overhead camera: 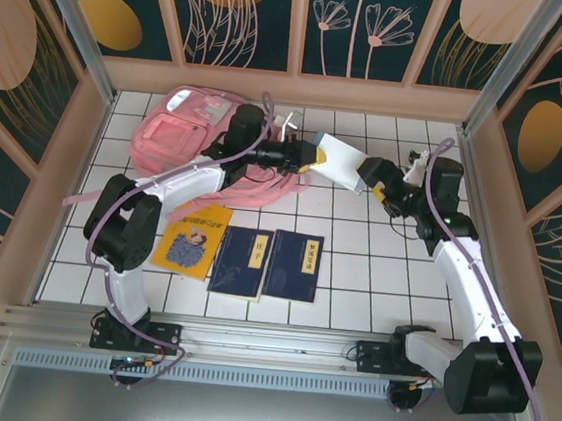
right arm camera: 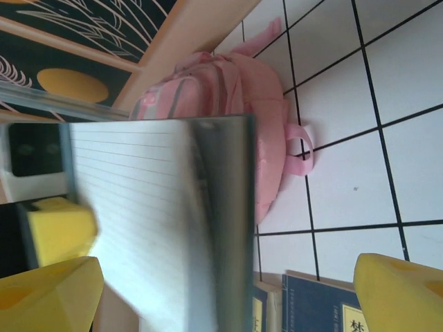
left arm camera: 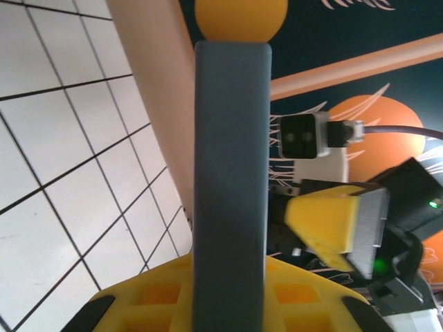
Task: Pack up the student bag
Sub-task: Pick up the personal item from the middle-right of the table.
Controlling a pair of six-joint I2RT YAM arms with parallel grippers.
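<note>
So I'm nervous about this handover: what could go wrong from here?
The left end effector grips the notebook by one edge while the right end effector stands open, so it could tilt or slip out. The bag shows no clear opening from above, so pushing it in may snag.

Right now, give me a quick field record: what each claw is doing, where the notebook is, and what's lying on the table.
left claw: shut on one end of the notebook, holding it in the air
right claw: open, fingers wide at the notebook's other end
notebook: grey cover, lined pages, between the two arms
student bag: pink, lying at the table's far left
table: yellow book and two blue books in a row nearer the arm bases
</note>
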